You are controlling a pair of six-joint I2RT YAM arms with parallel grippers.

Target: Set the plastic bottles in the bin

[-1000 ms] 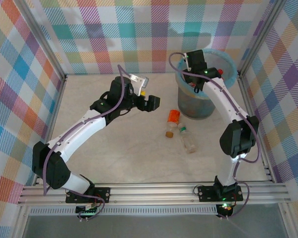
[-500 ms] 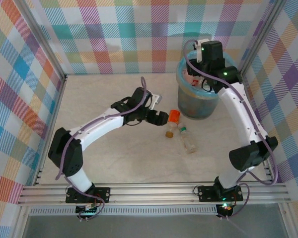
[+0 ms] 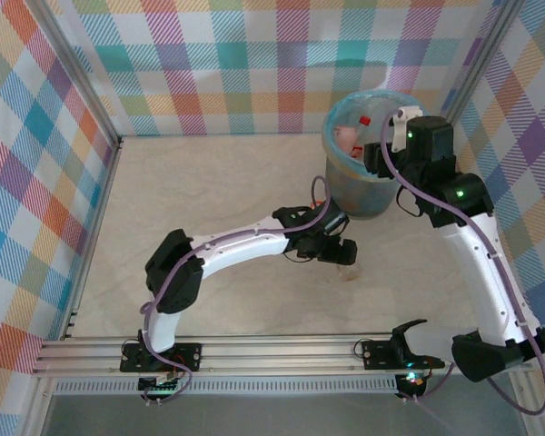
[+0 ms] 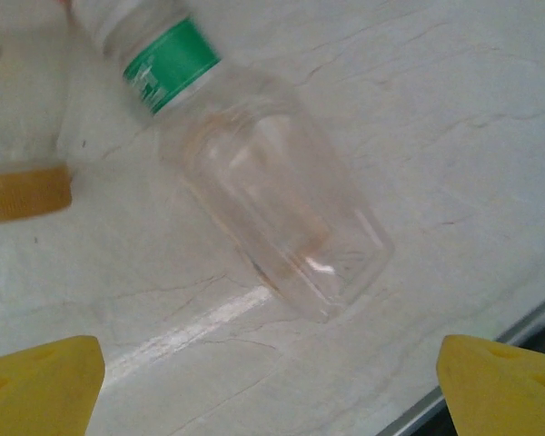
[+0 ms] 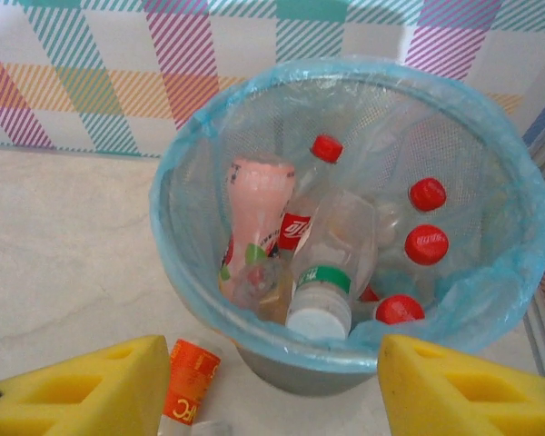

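– Reaching for which bottle?
– That green-labelled clear bottle (image 4: 272, 209), lying on the worktop (image 4: 454, 109) near the bin (image 3: 363, 200). Left claw (image 4: 271, 386) hangs above, wide open, empty; next: lower, close.

Pale marbled table (image 3: 209, 182) under bin (image 3: 352, 193), clear bottle (image 4: 272, 200), orange bottle (image 5: 191, 381)

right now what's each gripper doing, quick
Left gripper: open, empty, over the green-labelled bottle.
Right gripper: open, empty, facing the bin.
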